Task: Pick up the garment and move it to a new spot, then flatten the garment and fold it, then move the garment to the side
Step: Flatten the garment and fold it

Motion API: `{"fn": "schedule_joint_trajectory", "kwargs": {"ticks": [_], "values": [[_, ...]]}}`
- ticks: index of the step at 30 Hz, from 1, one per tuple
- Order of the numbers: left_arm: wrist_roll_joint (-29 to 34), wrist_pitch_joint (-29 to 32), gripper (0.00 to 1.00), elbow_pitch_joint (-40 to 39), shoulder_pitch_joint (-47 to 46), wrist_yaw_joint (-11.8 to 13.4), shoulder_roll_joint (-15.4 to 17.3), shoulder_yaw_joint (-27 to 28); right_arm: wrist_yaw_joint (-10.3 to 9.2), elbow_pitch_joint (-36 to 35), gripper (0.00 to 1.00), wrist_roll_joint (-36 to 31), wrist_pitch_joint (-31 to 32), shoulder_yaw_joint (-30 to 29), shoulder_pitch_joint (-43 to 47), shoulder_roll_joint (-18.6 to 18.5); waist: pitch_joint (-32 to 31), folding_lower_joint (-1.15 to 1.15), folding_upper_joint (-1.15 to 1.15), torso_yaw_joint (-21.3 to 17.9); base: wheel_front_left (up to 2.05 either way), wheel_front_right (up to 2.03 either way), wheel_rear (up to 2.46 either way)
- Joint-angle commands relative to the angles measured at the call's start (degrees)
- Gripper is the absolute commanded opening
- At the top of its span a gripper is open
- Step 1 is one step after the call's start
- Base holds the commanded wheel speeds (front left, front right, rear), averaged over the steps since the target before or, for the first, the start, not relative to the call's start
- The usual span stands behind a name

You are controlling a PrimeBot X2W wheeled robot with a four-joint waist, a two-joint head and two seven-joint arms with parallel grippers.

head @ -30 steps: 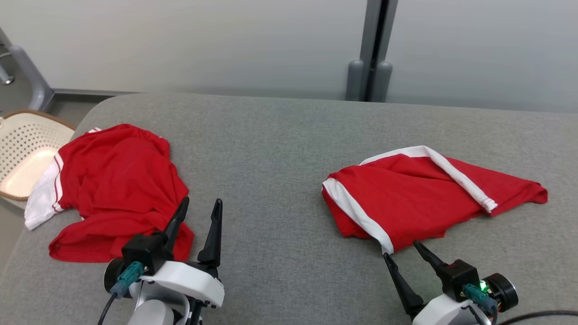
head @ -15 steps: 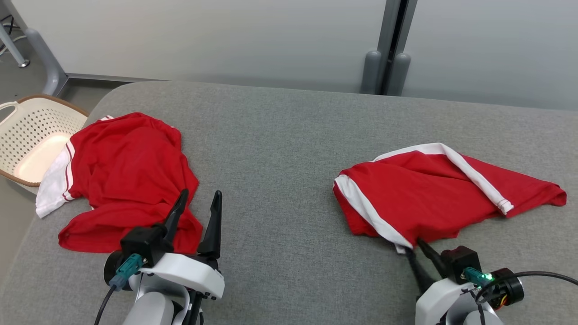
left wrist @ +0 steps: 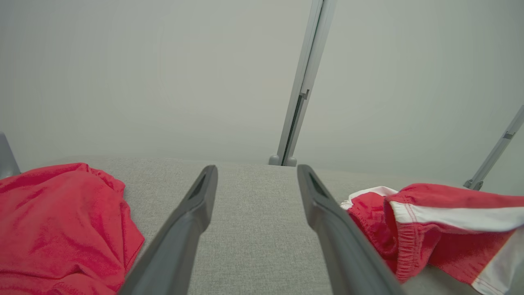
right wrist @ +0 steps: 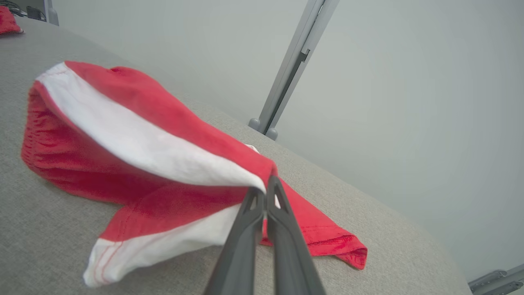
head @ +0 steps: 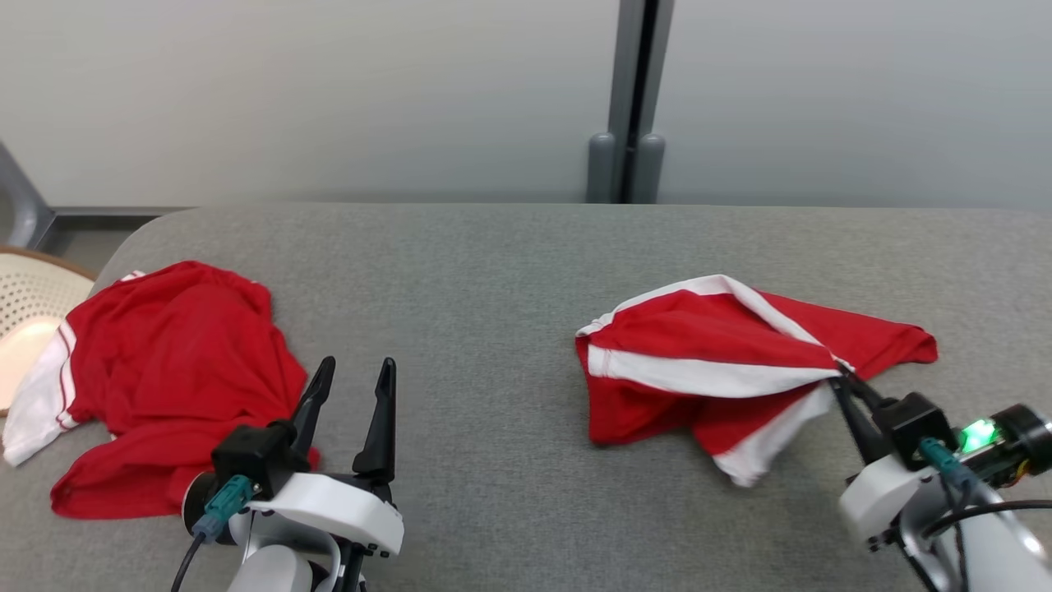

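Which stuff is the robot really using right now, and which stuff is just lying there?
In the job:
red-and-white shorts
right gripper, shut on the shorts' edge

Just lying about:
crumpled red shirt on the left
cream basket at the far left
left gripper, open, holding nothing

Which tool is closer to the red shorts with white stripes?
Right. The right tool is shut on the red cloth shorts with white stripes; the left tool is open, apart from them, beside the crumpled red shirt.
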Motion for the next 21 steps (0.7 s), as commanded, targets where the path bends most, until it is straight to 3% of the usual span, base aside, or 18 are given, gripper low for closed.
{"fn": "schedule_joint_trajectory", "kwargs": {"ticks": [1, 10, 14, 15, 16, 21], "values": [[-0.18, -0.08, 1.00, -0.14, 0.86, 0.20, 0.17, 0.17, -0.06, -0.51, 0.00, -0.15, 0.30, -0.06, -0.01, -0.58, -0.89, 0.00, 0.00, -1.13, 0.00, 0.00, 0.00], [-0.67, -0.08, 1.00, -1.02, 1.18, 0.57, 0.18, -0.46, -0.07, -13.62, 0.00, -2.22, 6.86, 3.91, 5.44, -11.44, -1.00, 0.00, 0.00, -4.20, 0.00, 0.00, 0.00], [-0.49, -0.08, 1.00, -0.78, 1.06, 0.36, 0.20, -0.57, -0.07, -16.70, 0.00, 0.51, 8.28, 6.78, 7.95, -13.11, -0.68, 0.00, 0.00, -4.99, 0.00, 0.00, 0.00], [-0.33, -0.08, 1.00, -0.57, 0.81, 0.16, 0.19, -0.67, -0.07, -17.01, 0.80, 2.68, 8.73, 9.34, 9.22, -13.08, -0.53, 0.00, 0.00, -5.22, 0.00, 0.00, 0.00], [-0.22, -0.08, 1.00, -0.46, 0.66, 0.07, 0.18, -0.79, -0.07, -16.93, 1.00, 4.05, 8.91, 10.79, 9.74, -12.99, -0.47, 0.00, 0.00, -5.29, 0.00, 0.00, 0.00], [0.29, -0.08, 1.00, 0.23, 0.16, -0.20, 0.19, -0.94, -0.09, -15.74, 1.00, 8.79, 8.62, 15.43, 11.23, -12.11, -0.31, 0.00, 0.00, -5.75, 0.00, 0.00, 0.00]]}}
